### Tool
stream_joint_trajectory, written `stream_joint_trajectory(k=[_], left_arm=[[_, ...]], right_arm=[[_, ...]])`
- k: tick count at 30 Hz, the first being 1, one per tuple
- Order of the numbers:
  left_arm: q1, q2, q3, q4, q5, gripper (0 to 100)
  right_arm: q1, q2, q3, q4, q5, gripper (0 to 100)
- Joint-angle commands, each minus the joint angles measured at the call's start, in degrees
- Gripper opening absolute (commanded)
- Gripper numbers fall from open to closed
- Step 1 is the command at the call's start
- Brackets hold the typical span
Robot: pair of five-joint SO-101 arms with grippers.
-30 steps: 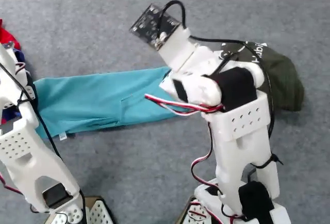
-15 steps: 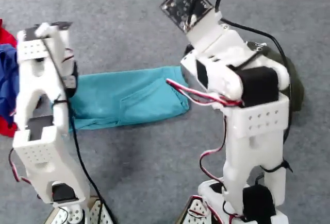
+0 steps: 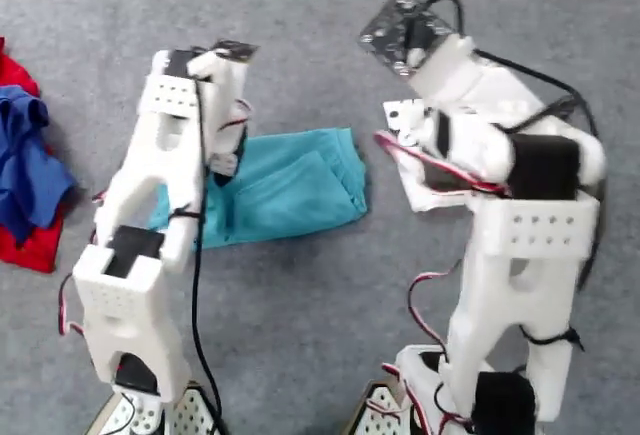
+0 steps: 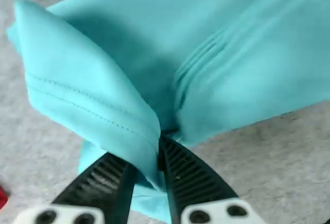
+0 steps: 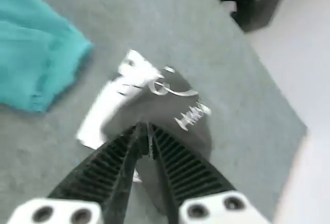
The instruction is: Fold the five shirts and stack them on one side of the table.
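The teal shirt (image 3: 290, 185) lies partly folded in the middle of the grey surface (image 3: 320, 335), its left part doubled over onto the rest. The left claw (image 4: 160, 141) pinches a fold of this teal cloth between its black ribbed fingers (image 4: 188, 175). The hem stitching runs along the lifted edge just above the fingertips. In the high view that arm leans in from the lower left and its head sits over the shirt's left end.

At the left edge of the high view a blue shirt (image 3: 30, 170) lies crumpled on top of a red shirt (image 3: 25, 245), well apart from the teal one.

The right arm (image 3: 520, 225) stands at the right of the frame, its wrist raised toward the upper middle. The right claw (image 5: 145, 127) has its fingers pressed together. Its tips hold a dark shirt with white print (image 5: 154, 103) up off the surface beside the teal shirt's end.
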Motion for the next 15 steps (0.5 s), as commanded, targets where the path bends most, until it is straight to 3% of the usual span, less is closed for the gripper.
stream_joint_trajectory(k=[1,9,15], left_arm=[[4.4,-3.3,0.0,-2.8,2.5,3],[13.9,-3.2,0.0,-5.4,3.4,3],[16.6,-3.2,0.0,-11.3,7.6,3]], right_arm=[[5.1,-1.3,0.2,-1.3,1.4,1.5],[10.0,-0.8,-1.8,-1.1,1.4,1.5],[11.3,-0.9,-1.8,-1.0,1.4,1.5]])
